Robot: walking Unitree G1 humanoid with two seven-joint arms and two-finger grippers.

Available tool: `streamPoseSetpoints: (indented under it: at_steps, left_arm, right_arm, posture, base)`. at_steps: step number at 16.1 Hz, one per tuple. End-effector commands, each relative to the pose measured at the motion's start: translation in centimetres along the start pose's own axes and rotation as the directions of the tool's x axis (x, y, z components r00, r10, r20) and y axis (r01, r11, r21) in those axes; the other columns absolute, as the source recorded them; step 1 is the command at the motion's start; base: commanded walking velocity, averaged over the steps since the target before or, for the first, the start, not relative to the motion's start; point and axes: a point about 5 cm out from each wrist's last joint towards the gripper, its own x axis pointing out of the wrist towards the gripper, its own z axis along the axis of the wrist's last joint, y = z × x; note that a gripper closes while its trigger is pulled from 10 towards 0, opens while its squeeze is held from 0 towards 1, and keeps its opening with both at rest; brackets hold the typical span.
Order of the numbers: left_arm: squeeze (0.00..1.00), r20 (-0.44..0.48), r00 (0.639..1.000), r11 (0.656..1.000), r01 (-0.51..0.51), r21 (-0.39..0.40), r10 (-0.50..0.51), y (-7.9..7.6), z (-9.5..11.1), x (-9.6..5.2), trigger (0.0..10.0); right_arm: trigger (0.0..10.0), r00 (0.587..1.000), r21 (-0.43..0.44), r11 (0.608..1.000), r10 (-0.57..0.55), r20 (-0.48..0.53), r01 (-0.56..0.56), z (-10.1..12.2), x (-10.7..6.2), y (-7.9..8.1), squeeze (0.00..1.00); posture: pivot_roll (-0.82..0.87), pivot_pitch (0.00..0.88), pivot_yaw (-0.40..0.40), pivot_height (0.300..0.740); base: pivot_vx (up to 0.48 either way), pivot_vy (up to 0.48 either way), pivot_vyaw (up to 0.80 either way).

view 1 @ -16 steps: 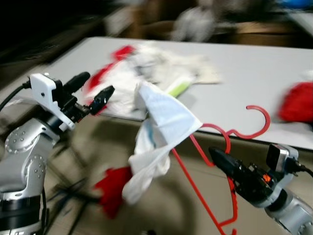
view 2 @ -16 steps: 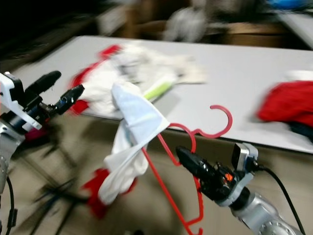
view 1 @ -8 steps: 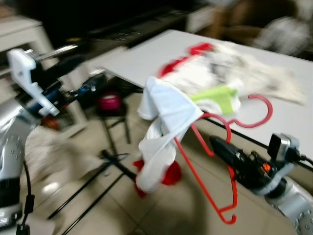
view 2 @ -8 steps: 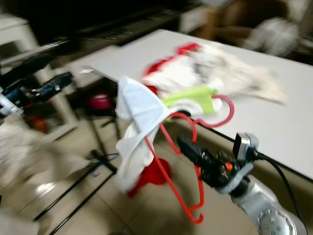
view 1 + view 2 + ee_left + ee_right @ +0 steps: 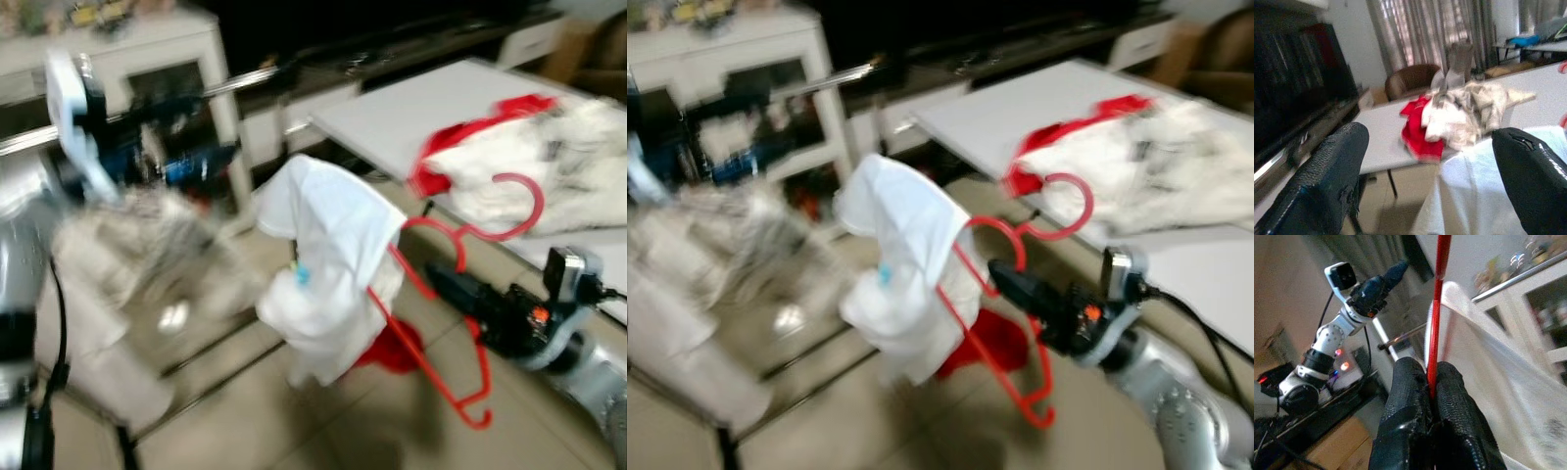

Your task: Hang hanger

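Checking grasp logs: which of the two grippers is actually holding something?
The right gripper: its fingers are shut on the red hanger carrying the white garment. The left gripper is open, with nothing between its fingers.

Your right gripper [image 5: 1431, 390] was pinched on the red hanger [image 5: 436, 294], whose draped white garment [image 5: 328, 259] hung in the middle of the open tiled floor [image 5: 255, 421] ahead of you. To your right stood the white table [image 5: 411, 108], its edge heaped with a red and white clothes pile [image 5: 519, 157], closing that side. To your left, pale clothes already hanging [image 5: 127, 294] crowded the silver rail [image 5: 235, 83], and a white cabinet [image 5: 186, 59] stood behind it. Your left gripper [image 5: 1425, 181] was spread wide, with the white garment just beyond its fingers. Heavy blur hid how much rail lay free.
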Motion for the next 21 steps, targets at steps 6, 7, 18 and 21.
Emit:
streamPoseSetpoints:
  at_steps: [6, 7, 18, 21]
  left_arm:
    - [1.00, -0.094, 0.976, 0.980, 0.198, -0.011, -0.198, 0.2, -0.5, 1.3, 10.0]
    - [1.00, -0.103, 0.963, 0.968, 0.250, -0.016, -0.251, 0.0, -0.8, 2.2, 10.0]
    - [0.00, -0.161, 0.784, 0.801, 0.584, -0.132, -0.599, -1.7, -2.5, 6.7, 10.0]
    - [0.00, -0.189, 0.707, 0.732, 0.653, -0.194, -0.681, -2.5, -3.2, 7.0, 10.0]
  right_arm:
    - [10.0, 0.991, -0.187, 0.981, 0.028, -0.128, -0.052, 2.7, 0.8, -1.2, 0.00]
    - [10.0, 0.987, -0.222, 0.972, 0.036, -0.154, -0.070, 3.1, 1.4, -1.5, 0.00]
    - [10.0, 0.932, -0.348, 0.911, 0.091, -0.351, -0.220, 2.7, 3.8, -1.2, 0.00]
    - [10.0, 0.922, -0.376, 0.891, 0.103, -0.374, -0.252, 2.6, 4.5, -0.7, 0.00]
  posture:
    - [-0.08, 0.000, 0.068, 0.740]
    - [-0.08, 0.000, 0.074, 0.740]
    - [-0.09, 0.000, 0.071, 0.740]
    - [-0.10, 0.000, 0.086, 0.740]
  base:
    - [0.000, 0.000, 0.80]
    - [0.000, 0.000, 0.80]
    - [0.000, 0.000, 0.80]
    - [0.000, 0.000, 0.80]
